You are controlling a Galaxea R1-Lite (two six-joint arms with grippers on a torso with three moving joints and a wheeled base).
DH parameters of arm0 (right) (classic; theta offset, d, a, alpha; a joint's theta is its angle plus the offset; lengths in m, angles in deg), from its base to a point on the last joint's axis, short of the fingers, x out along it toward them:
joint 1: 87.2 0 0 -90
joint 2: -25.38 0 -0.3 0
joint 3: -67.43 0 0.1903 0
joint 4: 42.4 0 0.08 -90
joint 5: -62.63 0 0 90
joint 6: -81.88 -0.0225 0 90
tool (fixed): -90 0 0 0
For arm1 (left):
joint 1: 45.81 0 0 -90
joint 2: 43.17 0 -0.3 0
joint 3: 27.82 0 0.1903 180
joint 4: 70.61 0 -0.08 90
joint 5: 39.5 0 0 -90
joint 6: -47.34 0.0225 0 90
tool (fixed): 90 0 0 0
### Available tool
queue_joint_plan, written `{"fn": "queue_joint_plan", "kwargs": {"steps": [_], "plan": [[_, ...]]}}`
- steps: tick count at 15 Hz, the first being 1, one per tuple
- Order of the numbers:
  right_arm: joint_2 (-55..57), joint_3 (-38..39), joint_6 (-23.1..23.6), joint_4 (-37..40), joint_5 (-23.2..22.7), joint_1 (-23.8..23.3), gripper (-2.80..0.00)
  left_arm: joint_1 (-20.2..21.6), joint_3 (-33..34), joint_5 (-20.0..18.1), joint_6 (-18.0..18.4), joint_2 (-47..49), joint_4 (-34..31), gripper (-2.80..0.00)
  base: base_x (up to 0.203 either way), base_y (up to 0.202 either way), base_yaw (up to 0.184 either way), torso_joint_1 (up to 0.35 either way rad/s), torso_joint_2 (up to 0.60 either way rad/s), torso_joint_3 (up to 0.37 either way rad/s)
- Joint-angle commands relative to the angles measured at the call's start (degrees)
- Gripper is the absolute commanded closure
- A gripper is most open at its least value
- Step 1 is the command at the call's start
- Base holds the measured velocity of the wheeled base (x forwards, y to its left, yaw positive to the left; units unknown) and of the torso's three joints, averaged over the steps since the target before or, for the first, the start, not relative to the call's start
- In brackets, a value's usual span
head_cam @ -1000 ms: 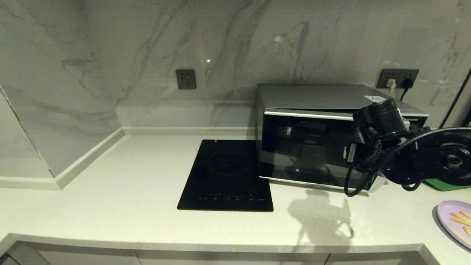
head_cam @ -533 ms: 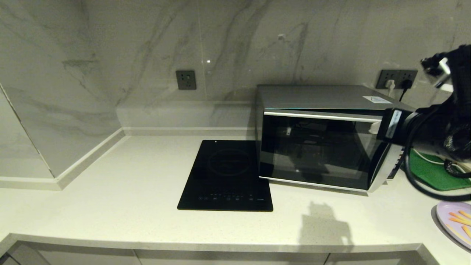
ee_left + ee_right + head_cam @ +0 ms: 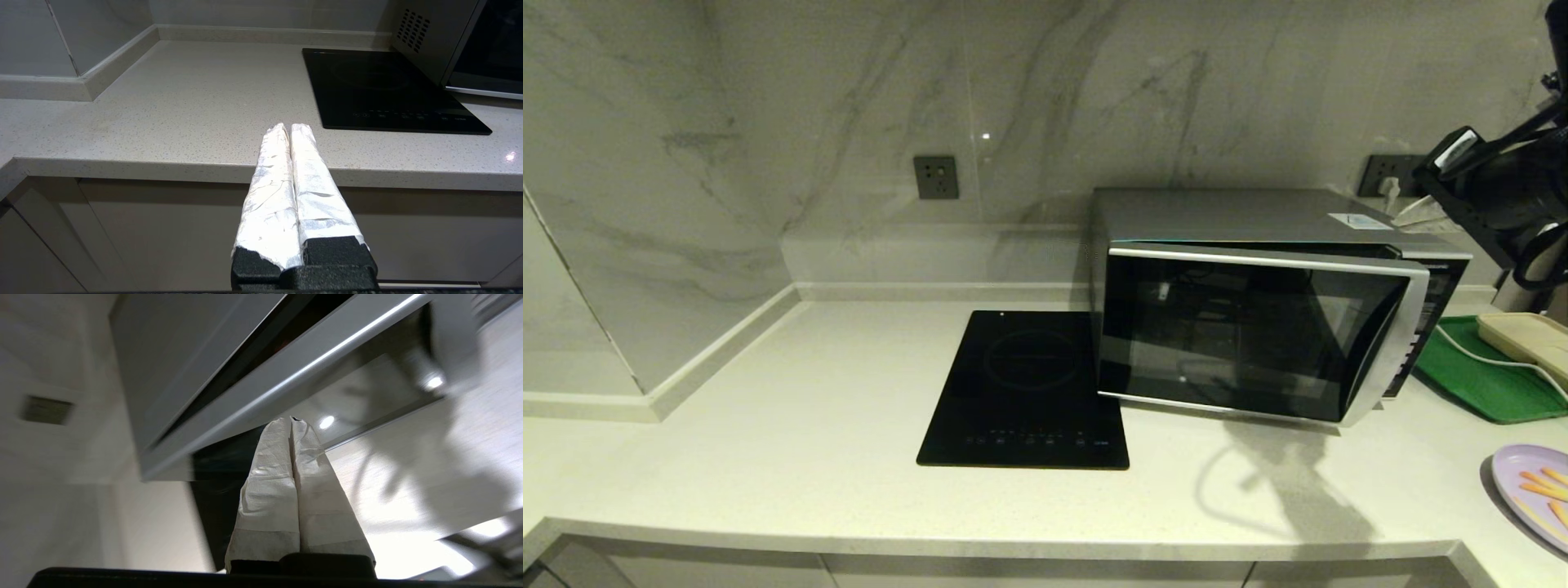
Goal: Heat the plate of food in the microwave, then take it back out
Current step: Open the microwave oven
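Observation:
The silver microwave (image 3: 1241,327) stands on the counter with its dark glass door (image 3: 1225,335) slightly ajar, its right edge standing out from the keypad panel (image 3: 1425,322). My right gripper (image 3: 1417,214) hangs shut and empty above the microwave's right rear corner; in the right wrist view the gripper (image 3: 291,419) points at the door's silver top trim (image 3: 294,379). The lilac plate (image 3: 1515,478) with orange-yellow sticks (image 3: 1547,483) lies at the counter's front right, partly cut off. My left gripper (image 3: 290,127) is shut and empty, low before the counter's front edge.
A black induction cooktop (image 3: 1029,388) lies just left of the microwave. A green tray (image 3: 1478,384) with a cream slab (image 3: 1527,339) and a white cable sits to the microwave's right. Wall sockets (image 3: 935,175) are on the marble backsplash.
My right arm has swung from in front of the microwave door up and to the right, ending above the oven's right rear. The door's position looks unchanged.

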Motion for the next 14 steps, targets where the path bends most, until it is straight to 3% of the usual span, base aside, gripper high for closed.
{"fn": "queue_joint_plan", "kwargs": {"steps": [1, 4, 14], "plan": [[6.4, -4.6, -4.1, 1.0, -10.3, -4.6, 0.0, 0.0, 0.0, 0.0, 0.0, -0.1, 0.0, 0.0, 0.0, 0.0, 0.0, 0.0, 0.0, 0.0], [10.7, -9.3, -4.7, 1.1, -11.4, -6.6, 0.0, 0.1, 0.0, 0.0, 0.0, 0.0, 0.0, 0.0, 0.0, 0.0, 0.0, 0.0, 0.0, 0.0], [16.1, -9.7, -2.2, -4.5, -12.4, -13.0, 0.0, 0.0, 0.0, 0.0, 0.0, 0.0, 0.0, 0.0, 0.0, 0.0, 0.0, 0.0, 0.0, 0.0]]}}
